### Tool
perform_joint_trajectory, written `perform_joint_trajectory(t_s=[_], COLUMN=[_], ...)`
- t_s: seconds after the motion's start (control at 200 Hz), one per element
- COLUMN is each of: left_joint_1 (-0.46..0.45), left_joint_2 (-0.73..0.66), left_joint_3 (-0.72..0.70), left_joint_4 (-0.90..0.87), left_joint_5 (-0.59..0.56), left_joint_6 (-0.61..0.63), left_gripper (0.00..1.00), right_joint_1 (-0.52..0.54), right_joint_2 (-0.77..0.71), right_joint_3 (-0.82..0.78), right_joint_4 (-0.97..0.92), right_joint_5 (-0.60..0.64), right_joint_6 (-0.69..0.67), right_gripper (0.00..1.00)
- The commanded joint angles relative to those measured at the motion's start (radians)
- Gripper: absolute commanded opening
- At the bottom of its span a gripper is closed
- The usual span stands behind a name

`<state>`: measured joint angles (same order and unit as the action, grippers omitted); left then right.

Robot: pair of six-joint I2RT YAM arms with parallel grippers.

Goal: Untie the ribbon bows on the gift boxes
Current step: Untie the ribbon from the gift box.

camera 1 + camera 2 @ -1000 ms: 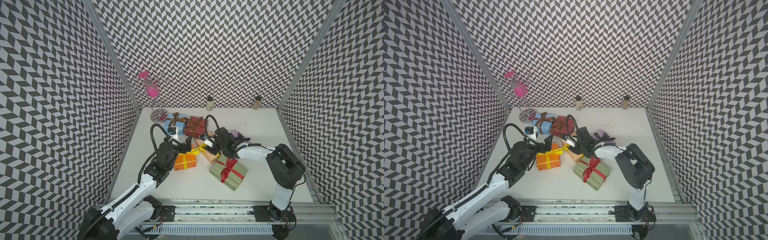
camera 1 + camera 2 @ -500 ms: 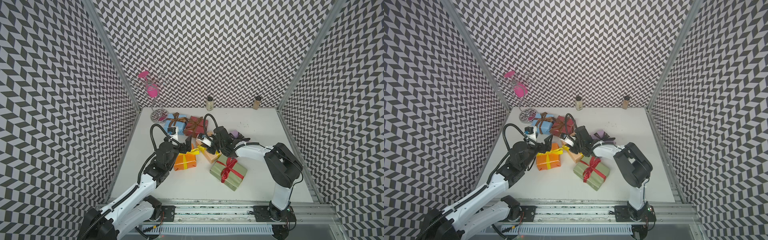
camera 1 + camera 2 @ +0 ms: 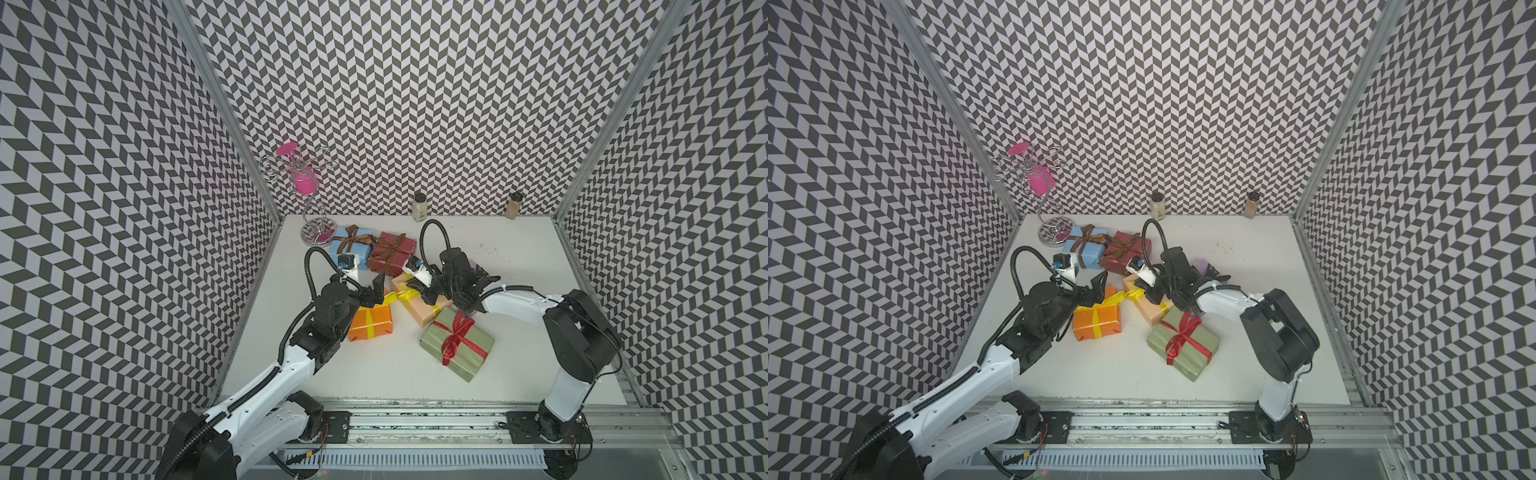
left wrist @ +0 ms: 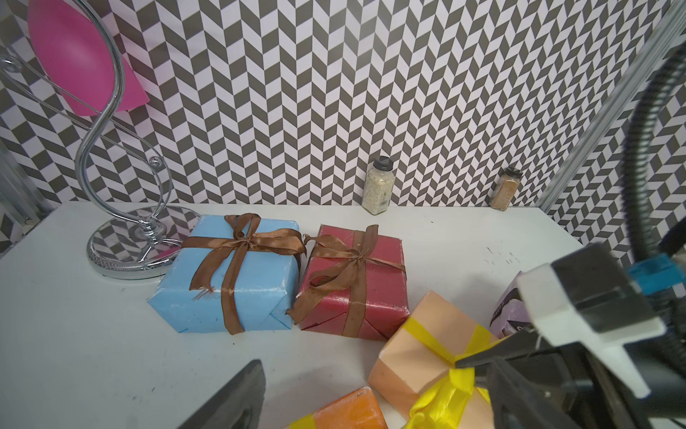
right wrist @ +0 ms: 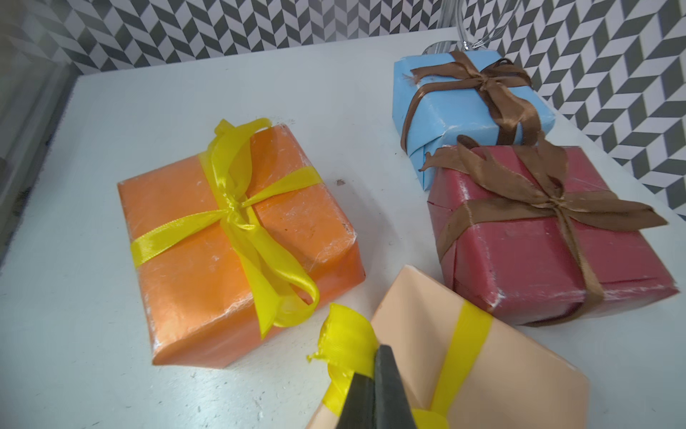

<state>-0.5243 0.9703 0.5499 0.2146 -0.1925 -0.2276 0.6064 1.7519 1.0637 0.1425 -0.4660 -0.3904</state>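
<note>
My right gripper (image 5: 375, 375) is shut on a tail of the yellow ribbon (image 5: 345, 341) tied round the peach box (image 5: 519, 371). In a top view the same gripper (image 3: 413, 289) sits over that box (image 3: 422, 311). My left gripper (image 3: 371, 296) stands open above the far edge of the orange box (image 3: 370, 328); both fingers show in its wrist view. The orange box's yellow bow (image 5: 237, 215) is tied. Light blue (image 4: 237, 289) and dark red (image 4: 352, 293) boxes carry tied brown bows. The olive green box (image 3: 457, 345) has a red bow. The lilac box (image 3: 1202, 264) is mostly hidden behind my right arm.
Two spice jars (image 3: 419, 206) (image 3: 513, 205) stand against the back wall. A chrome wire stand (image 3: 316, 235) with pink pieces sits at the back left corner, beside the light blue box. Patterned walls close three sides.
My right gripper has closed on the peach box's yellow ribbon tail after shifting slightly. The left arm has not moved.
</note>
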Motion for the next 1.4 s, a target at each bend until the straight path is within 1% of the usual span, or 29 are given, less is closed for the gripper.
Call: perform_joint_trajectory(t_s=[0.0,0.175,0.335,0.466,0.576,0.681,0.891,1.092,1.222,1.397], left_joint_1=[-0.007,-0.007,-0.008,-0.012,-0.037,-0.064,-0.077,-0.08,-0.079,-0.08], left_joint_2=[0.015,0.09,0.245,0.372,0.444,0.478,0.529,0.629,0.675,0.7], left_joint_3=[0.004,0.022,0.116,0.197,0.248,0.263,0.22,0.272,0.29,0.302], left_joint_4=[0.005,0.037,0.026,0.015,0.007,-0.013,0.003,-0.013,-0.016,-0.021], left_joint_5=[0.017,0.059,0.088,0.154,0.15,0.139,0.167,0.155,0.136,0.117], left_joint_6=[-0.015,0.007,0.081,0.112,0.136,0.149,0.142,0.157,0.147,0.138], left_gripper=[0.92,0.9,0.84,0.77,0.73,0.7,0.7,0.66,0.66,0.65], right_joint_1=[-0.038,-0.094,-0.132,-0.151,-0.153,-0.155,-0.158,-0.158,-0.159,-0.159], right_joint_2=[-0.082,-0.158,-0.198,-0.204,-0.202,-0.208,-0.23,-0.239,-0.242,-0.246], right_joint_3=[-0.045,-0.107,-0.154,-0.185,-0.208,-0.239,-0.307,-0.338,-0.345,-0.342], right_joint_4=[0.136,0.202,0.249,0.28,0.294,0.324,0.371,0.386,0.396,0.39], right_joint_5=[-0.051,-0.08,-0.094,-0.112,-0.112,-0.109,-0.086,-0.078,-0.095,-0.138], right_joint_6=[0.098,0.184,0.242,0.278,0.3,0.334,0.404,0.448,0.465,0.476], right_gripper=[0.0,0.0,0.0,0.0,0.0,0.0,0.0,0.0,0.0,0.0])
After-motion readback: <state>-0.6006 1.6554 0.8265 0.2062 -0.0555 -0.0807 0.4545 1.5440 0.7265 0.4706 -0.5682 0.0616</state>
